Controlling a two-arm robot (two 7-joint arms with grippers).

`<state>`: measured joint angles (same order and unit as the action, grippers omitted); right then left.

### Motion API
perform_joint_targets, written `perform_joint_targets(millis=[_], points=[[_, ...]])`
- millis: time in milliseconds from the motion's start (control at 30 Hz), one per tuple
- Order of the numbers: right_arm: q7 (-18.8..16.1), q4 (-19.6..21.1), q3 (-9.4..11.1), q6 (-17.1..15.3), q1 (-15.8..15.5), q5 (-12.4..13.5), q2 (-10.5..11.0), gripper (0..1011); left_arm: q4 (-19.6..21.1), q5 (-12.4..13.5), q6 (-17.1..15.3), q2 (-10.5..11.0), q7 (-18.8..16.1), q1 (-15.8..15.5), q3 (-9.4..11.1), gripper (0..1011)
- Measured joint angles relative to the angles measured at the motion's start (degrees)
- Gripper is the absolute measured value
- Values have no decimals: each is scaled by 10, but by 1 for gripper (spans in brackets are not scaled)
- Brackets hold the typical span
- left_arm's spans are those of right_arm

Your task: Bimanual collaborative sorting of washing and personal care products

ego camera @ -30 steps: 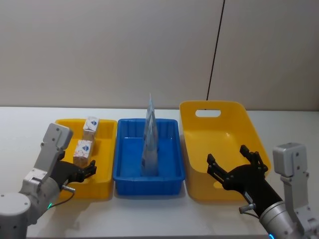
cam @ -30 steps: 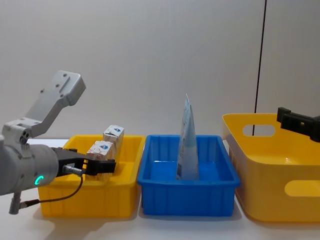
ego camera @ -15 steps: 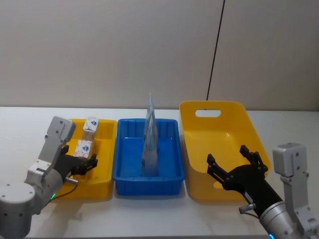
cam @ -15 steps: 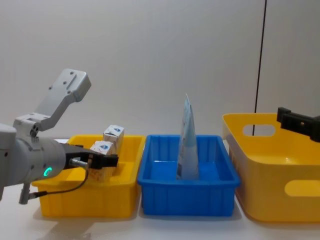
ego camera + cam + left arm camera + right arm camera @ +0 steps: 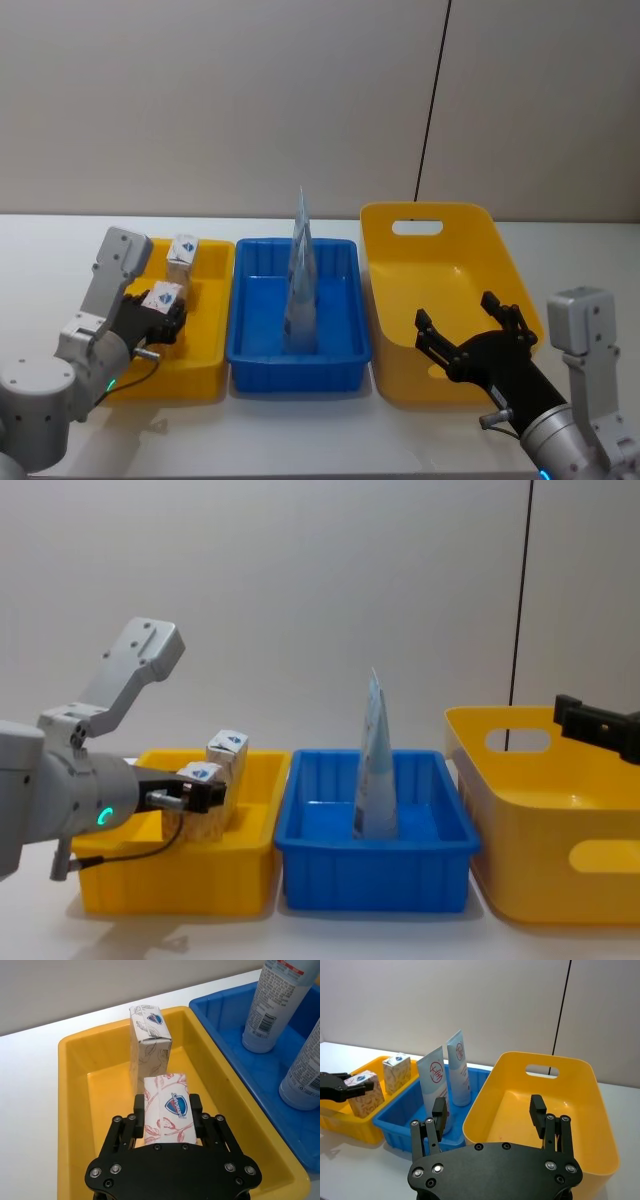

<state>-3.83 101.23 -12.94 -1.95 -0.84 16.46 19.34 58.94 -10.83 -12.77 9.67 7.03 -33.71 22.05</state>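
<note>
At the near left of the worktop, the left tool reaches into the small yellow bin. Its fingers are pinching the white box with red leaf print by its two long sides. The box stands upright with its blue crest label facing up, at about the middle of that bin. Can't tell if its base touches the bin floor.

On the near right, the right tool hangs over the near rim of the large yellow bin. Its fingers are spread wide and point into the bin.

Between the two yellow bins sits the blue bin, just beside each. Two pale-blue tapered tubes stand upright in it on their caps, one nearer and one farther. From the head view they line up as a single thin blade.

Farther back in the small yellow bin, the beige speckled carton stands upright by the far wall. It is just behind the held box and looks apart from it.

Beyond the bins there is a plain wall, with a black cable running down it behind the large yellow bin.
</note>
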Motion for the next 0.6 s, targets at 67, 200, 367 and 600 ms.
perform_joint_targets(millis=[67,200,367,600], points=[[0,0,0,0,0,0,0,1000,-2,0,0,-1,1,-2,-1,474],[0,0,0,0,0,0,0,1000,-1,3,-3,-2,2,-3,-2,390],[0,0,0,0,0,0,0,1000,10,8,-7,0,5,-3,-1,374],[0,0,0,0,0,0,0,1000,44,18,-9,17,18,-2,3,374]])
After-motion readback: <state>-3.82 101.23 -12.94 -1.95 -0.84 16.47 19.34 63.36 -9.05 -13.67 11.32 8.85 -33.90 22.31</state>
